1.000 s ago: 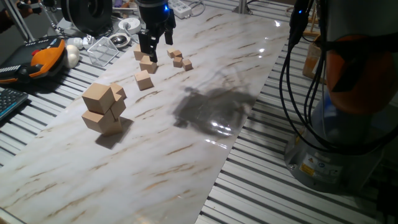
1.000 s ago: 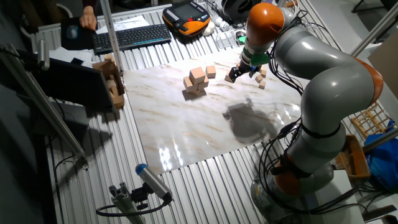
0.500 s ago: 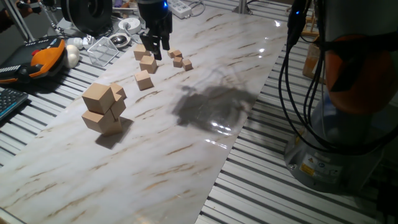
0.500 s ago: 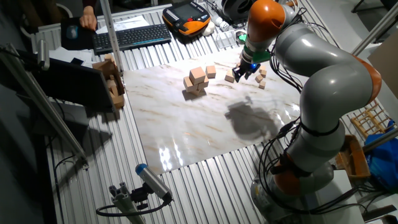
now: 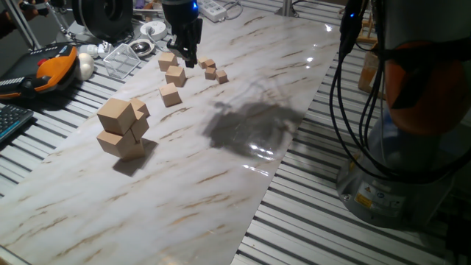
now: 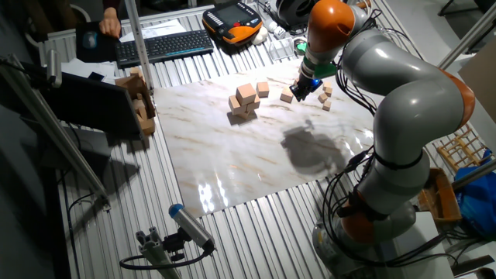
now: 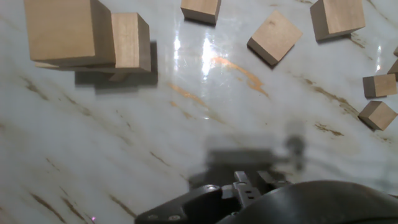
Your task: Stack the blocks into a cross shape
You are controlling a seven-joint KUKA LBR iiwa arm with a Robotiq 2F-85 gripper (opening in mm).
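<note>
**Blocks and gripper on the marbled tabletop: position record**

- Black two-finger gripper [image 5: 185, 55]: hangs over the far end of the white marble-patterned tabletop [image 5: 243, 118], just beside the middle-sized cubes; its fingers sit close together, but whether they are closed or grasp anything cannot be told. The hand view shows the dark gripper body and fingertips.
- Plain light-tan wooden middle-sized blocks, three, lying apart in a loose line near the far left edge of the tabletop: the farthest [image 5: 167, 61] just beside the gripper, one [image 5: 175, 76] next, one [image 5: 170, 94] nearest the big pile. All lie flat, none stacked. Being cubes, they have no long axis; in the hand view one block [image 7: 274, 38] sits turned cornerwise to the others [image 7: 336, 17].
- Bigger tan wooden cubes [image 5: 121, 129]: a stacked pile by the left edge, well apart from the gripper.
- Tiny tan wooden cubes [image 5: 213, 71]: a small cluster just right of the gripper.
</note>
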